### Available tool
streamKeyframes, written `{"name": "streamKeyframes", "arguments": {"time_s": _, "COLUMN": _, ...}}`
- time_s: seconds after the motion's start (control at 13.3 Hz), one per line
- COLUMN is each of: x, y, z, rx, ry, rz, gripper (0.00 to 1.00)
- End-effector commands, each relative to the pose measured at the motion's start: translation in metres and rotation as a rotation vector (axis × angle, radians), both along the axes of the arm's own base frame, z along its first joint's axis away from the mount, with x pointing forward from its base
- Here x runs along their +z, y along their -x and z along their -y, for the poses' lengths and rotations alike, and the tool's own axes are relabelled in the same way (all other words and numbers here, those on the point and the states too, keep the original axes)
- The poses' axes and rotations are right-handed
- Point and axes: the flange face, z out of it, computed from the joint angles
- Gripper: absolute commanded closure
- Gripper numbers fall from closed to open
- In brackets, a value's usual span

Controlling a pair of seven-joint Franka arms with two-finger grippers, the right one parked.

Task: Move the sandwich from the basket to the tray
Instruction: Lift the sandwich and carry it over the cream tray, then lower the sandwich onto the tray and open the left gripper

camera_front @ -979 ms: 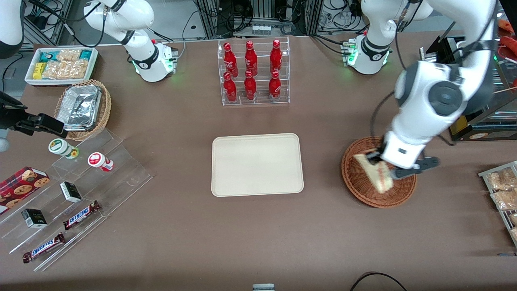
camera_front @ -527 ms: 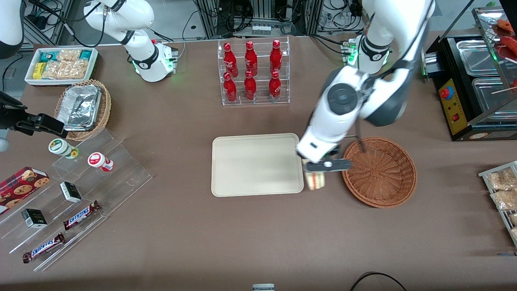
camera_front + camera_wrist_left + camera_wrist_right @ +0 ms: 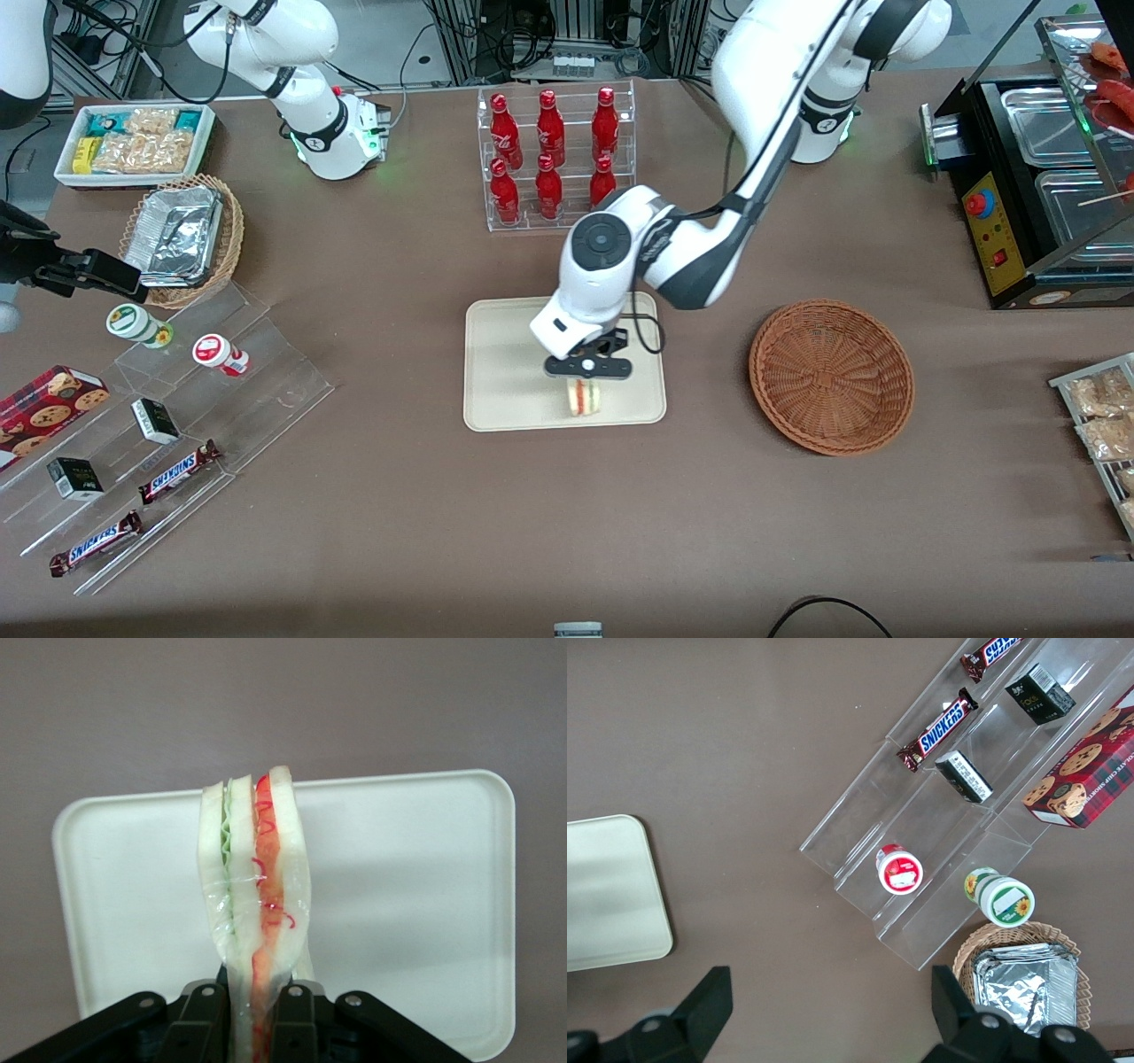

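Brown counter [image 3: 399, 496] below. Claw [image 3: 588, 367] clamped on sandwich [image 3: 584, 396], above tray [image 3: 505, 372] near its front rim; basket [image 3: 831, 377] well aside, apart.

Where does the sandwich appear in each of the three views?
Front view: sandwich hangs from the gripper, over the tray's edge nearest the camera.
Left wrist view: sandwich clamped between the fingers, tray underneath.
Right wrist view: not in it.
Shared landmark: the tray.
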Motion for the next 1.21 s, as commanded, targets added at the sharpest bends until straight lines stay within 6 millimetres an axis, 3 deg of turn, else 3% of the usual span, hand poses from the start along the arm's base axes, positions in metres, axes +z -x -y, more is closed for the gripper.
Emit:
{"name": "streamKeyframes", "arguments": {"time_s": 0.0, "x": -0.013, "y": 0.005, "z": 0.02, "rx": -0.004, "ry": -0.005, "rz": 0.021, "gripper": 1.0}}
{"name": "streamKeyframes", "arguments": {"time_s": 0.3, "x": -0.041, "y": 0.011, "z": 0.028, "rx": -0.018, "ry": -0.012, "rz": 0.013, "gripper": 1.0}}
{"name": "streamKeyframes", "arguments": {"time_s": 0.83, "x": -0.068, "y": 0.028, "z": 0.038, "rx": -0.057, "ry": -0.037, "rz": -0.011, "gripper": 1.0}}
{"name": "streamKeyframes", "arguments": {"time_s": 0.9, "x": -0.069, "y": 0.033, "z": 0.042, "rx": -0.066, "ry": -0.041, "rz": -0.011, "gripper": 0.96}}
{"name": "streamKeyframes", "arguments": {"time_s": 0.98, "x": -0.073, "y": 0.034, "z": 0.042, "rx": -0.066, "ry": -0.045, "rz": -0.016, "gripper": 0.39}}
{"name": "streamKeyframes", "arguments": {"time_s": 1.05, "x": -0.075, "y": 0.035, "z": 0.042, "rx": -0.059, "ry": -0.046, "rz": -0.019, "gripper": 0.01}}
{"name": "streamKeyframes", "arguments": {"time_s": 1.13, "x": -0.073, "y": 0.033, "z": 0.041, "rx": -0.052, "ry": -0.043, "rz": -0.018, "gripper": 0.0}}
